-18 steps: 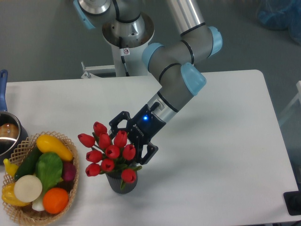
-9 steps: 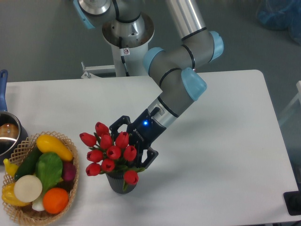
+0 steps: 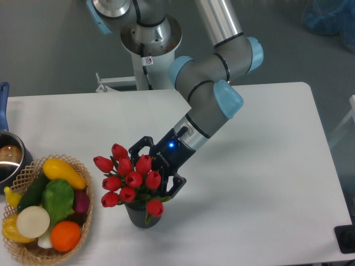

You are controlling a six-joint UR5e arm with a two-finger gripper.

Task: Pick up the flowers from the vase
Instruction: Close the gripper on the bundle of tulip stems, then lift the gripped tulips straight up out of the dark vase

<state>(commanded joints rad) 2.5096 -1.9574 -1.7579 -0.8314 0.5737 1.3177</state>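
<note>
Risk is centred on the short dark grey ribbed vase (image 3: 145, 215), which stands on the white counter (image 3: 266, 166) with the bunch of red tulip buds on green stems (image 3: 128, 179) seated in its mouth. The black two-finger claw (image 3: 157, 173) is set just behind and to the right of the vase, pressed in among the buds; its fingers are seen spread, one at the upper edge of the bunch and one at the lower right, but whether the stems lie between them cannot be told, since the buds hide that spot. If the claw is closed on the buds rather than on the stems, the heads may be crushed or the bunch may slip out when lifted. If the stems are wedged in the vase, the light vase could be dragged up or tipped over. To the left of the vase, a wicker basket of coloured fruit and vegetables (image 3: 47, 208) stands near, and could be struck by a toppling vase.
</note>
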